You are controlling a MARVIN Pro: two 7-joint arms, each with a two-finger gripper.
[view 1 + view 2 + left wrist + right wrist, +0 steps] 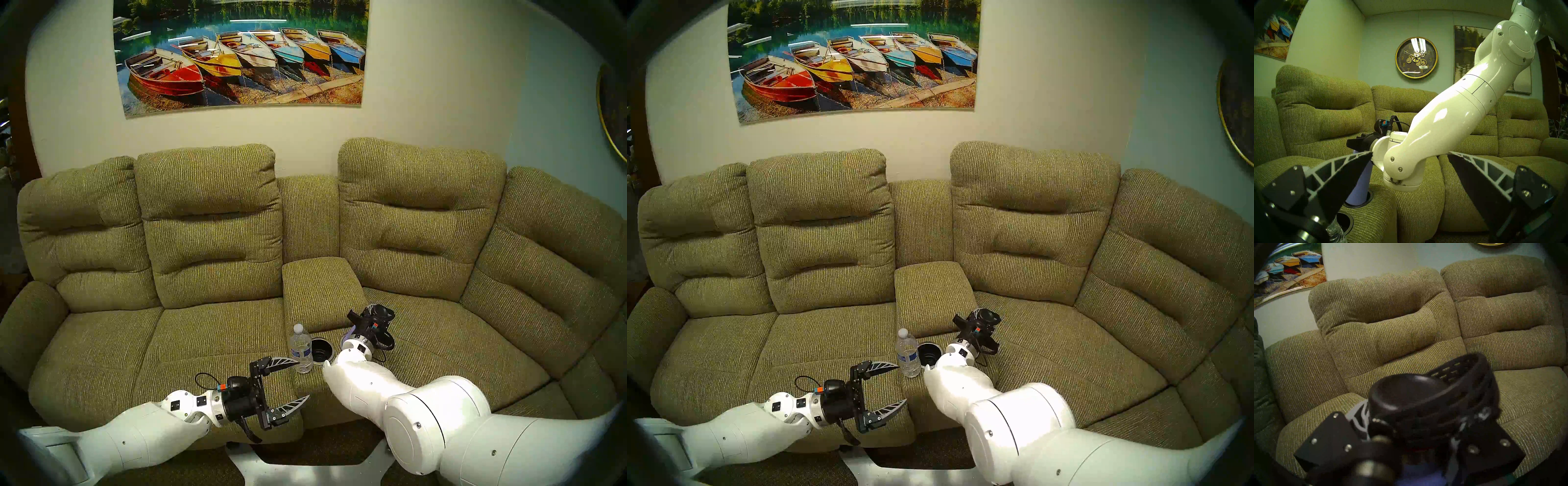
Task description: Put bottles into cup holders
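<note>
The clear water bottle (300, 349) with a white cap stands upright on the sofa console, just left of an empty cup holder (319, 351). My left gripper (302, 379) is open and empty at the console's front, one fingertip close by the bottle's base. My right gripper (369, 326) is shut on the neck of the lavender flask (1358, 185), under its black cap (1423, 392). The flask leans, with its base inside the far cup holder (1370, 196). In the left wrist view the near cup holder (1347, 222) is empty, with the clear bottle (1335, 233) beside it.
The olive-green sofa (210, 332) has a padded console lid (320, 288) behind the holders and seat cushions on both sides. My right forearm (359, 383) crosses over the console's right front. My white base (305, 471) stands on the floor below.
</note>
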